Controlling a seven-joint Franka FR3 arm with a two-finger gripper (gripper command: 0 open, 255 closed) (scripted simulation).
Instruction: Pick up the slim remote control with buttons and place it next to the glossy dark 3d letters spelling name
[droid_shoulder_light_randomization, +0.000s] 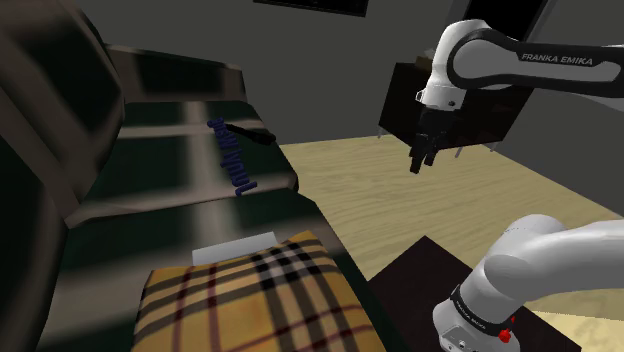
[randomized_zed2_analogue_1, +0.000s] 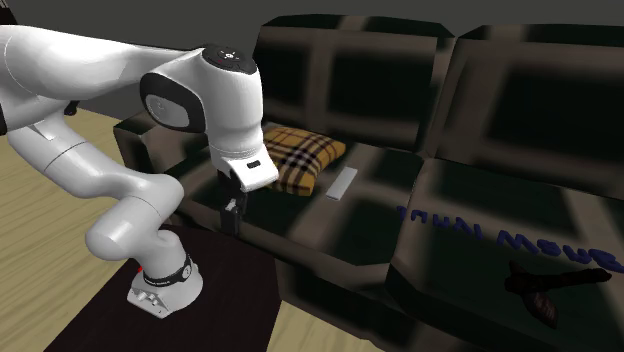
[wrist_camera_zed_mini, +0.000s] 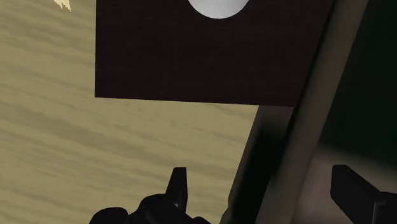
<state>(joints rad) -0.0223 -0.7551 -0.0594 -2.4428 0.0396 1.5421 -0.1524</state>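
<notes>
My claw (droid_shoulder_light_randomization: 418, 165) hangs wide open with nothing between its fingers (wrist_camera_zed_mini: 180, 184). It is out over the wooden floor (wrist_camera_zed_mini: 57, 127) and the edge of my dark stand (wrist_camera_zed_mini: 191, 57), in front of the sofa (droid_shoulder_light_randomization: 150, 160) and well apart from what I need. The remote control (randomized_zed2_analogue_1: 342, 182) is a slim pale slab lying flat on the seat, just beside the plaid pillow (randomized_zed2_analogue_1: 300, 155); I cannot make out its buttons. The dark blue 3D letters (droid_shoulder_light_randomization: 232, 160) lie on the neighbouring seat cushion, with a dark object (droid_shoulder_light_randomization: 250, 133) I cannot identify near one end of them. The step in hand, as I judge it, is the reach to the remote. To do it well I should cross above the seat's front edge rather than skim it and come down from straight overhead. I should turn my wrist so the fingers straddle the slab's narrow width, not its length. With the pillow this close, one finger could snag the fabric, so I'd keep it clear of that side. The cushion probably gives, so I'd sink low enough to catch the slab's edges before closing.
</notes>
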